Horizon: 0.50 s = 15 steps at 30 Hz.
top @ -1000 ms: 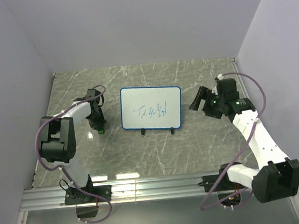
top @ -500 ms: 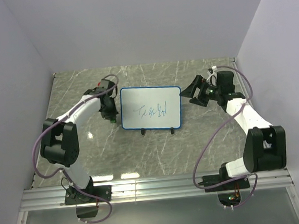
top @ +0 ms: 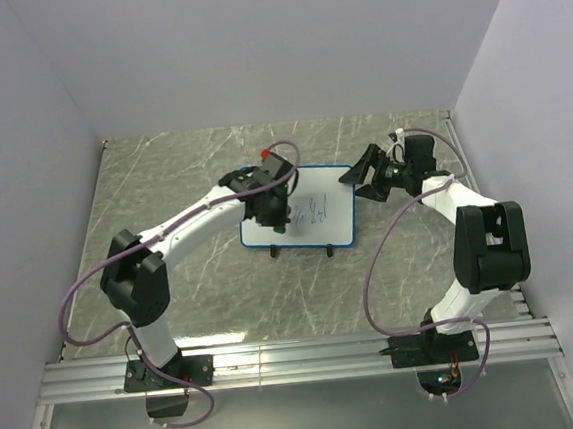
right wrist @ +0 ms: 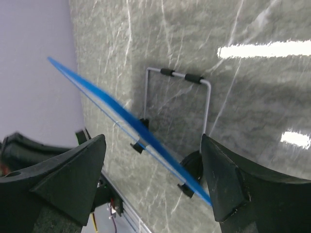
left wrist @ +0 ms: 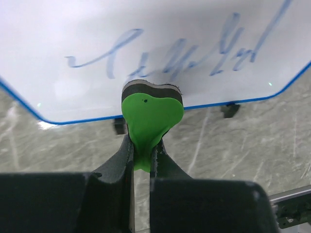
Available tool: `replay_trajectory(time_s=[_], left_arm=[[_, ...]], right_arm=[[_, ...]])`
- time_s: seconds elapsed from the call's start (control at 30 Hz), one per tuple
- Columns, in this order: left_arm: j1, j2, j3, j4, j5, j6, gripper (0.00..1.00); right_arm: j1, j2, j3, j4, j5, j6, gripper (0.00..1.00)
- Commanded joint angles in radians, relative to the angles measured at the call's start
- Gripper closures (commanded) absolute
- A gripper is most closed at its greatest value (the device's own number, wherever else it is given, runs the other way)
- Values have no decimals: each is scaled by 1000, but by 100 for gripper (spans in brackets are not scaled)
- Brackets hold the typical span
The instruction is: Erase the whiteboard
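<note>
Over whiteboard (top: 333, 222), outstretched left tool (left wrist: 141, 150) pinches eraser (left wrist: 151, 114).

The gripper (left wrist: 141, 148) pinches a green eraser (left wrist: 151, 114) at the lower edge of the whiteboard (left wrist: 58, 29), just below blue writing (left wrist: 228, 48).

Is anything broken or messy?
Nothing stands out. The whiteboard stands on its feet, blue writing on it. The left gripper pinches the green eraser near its lower edge; the right gripper is open at its side.

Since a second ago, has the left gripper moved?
Yes. The left gripper, shut on the green eraser, has swung right across the table, from left of the whiteboard to over its front face, at the writing.
</note>
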Motion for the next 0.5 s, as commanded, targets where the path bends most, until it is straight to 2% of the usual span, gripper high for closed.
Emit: replay_trajectory(time_s=[0.0, 0.13, 0.27, 0.47], left_arm=[[-35, 51, 74, 5, -17, -26, 100], [-69, 90, 116, 51, 25, -26, 100], [-100, 182, 173, 75, 26, -22, 100], [-109, 248, 193, 150, 32, -40, 100]], right_arm=[[-4, 35, 50, 84, -28, 1, 17], [5, 60, 42, 93, -51, -13, 32], [27, 81, 24, 70, -44, -44, 53], [33, 69, -45, 86, -2, -50, 67]])
